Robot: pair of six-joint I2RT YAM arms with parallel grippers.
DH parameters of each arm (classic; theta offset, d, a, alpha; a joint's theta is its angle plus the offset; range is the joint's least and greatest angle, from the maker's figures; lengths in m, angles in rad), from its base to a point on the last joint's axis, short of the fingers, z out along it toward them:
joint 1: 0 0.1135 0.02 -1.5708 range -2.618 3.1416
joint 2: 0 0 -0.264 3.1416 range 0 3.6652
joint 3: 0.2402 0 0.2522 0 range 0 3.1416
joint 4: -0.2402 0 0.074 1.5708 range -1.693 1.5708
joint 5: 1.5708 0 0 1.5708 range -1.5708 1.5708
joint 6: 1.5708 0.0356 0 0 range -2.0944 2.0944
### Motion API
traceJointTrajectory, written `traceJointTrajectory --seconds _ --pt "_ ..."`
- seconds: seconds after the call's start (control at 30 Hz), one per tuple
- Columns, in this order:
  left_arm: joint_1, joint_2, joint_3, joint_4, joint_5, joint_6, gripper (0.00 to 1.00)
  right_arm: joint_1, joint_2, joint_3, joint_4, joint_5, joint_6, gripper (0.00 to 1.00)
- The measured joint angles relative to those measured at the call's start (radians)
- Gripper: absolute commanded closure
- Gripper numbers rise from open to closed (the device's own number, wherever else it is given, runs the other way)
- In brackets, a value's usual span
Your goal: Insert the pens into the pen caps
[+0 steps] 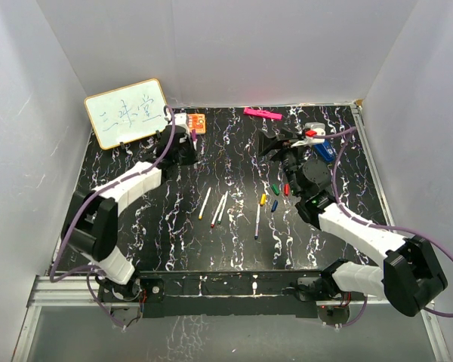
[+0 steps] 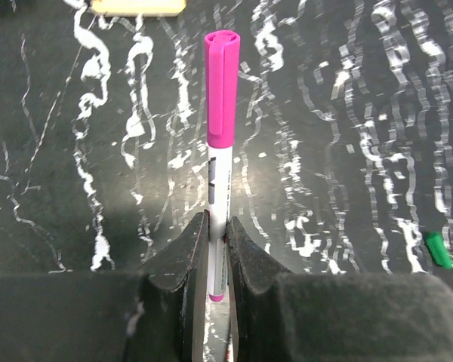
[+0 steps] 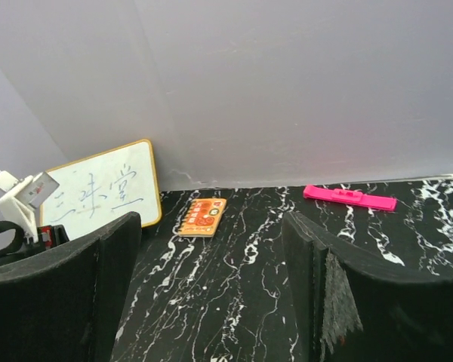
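Overhead view of a black, white-veined surface [image 1: 166,241] walled in white, with two robot arms reaching away from its near edge; the left gripper [image 1: 187,143] is at the far left, just beside a small whiteboard [image 1: 127,113] with handwriting on it, and its jaws are pressed together on a capped pen [image 2: 219,173]; in the left wrist view this white pen is pinched near its lower end and sticks straight out from the jaws over the surface, with a magenta cap [image 2: 222,83] seated on its far end; whether the pen touches the surface cannot be told; the right gripper [image 1: 281,143] is over the far right part of the surface, its jaws spread wide with nothing between them; four loose pens [image 1: 204,204] lie in the middle of the surface, three close together and one a little to their right; near that last pen lie four loose caps, each apart from the others: a yellow cap [image 1: 263,200], a green cap [image 1: 275,186], a red cap [image 1: 286,189] and a blue cap [image 1: 274,205]; a pink bar [image 1: 262,114] lies along the back wall; an orange card [image 1: 195,123] lies just right of the whiteboard; a blue object [image 1: 322,151] sits beside the right arm, partly hidden.
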Motion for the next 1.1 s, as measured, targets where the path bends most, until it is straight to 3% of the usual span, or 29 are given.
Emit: traceJointTrajectory --seconds 0.53,1.1 --pt "0.048 0.416 0.345 -0.314 -0.026 0.025 1.0 0.0 0.064 0.068 -0.171 0.158 -0.001 0.27" --pt "0.067 0.5 0.436 -0.392 -0.033 0.024 0.92 0.0 0.066 0.068 -0.18 0.159 -0.003 0.24"
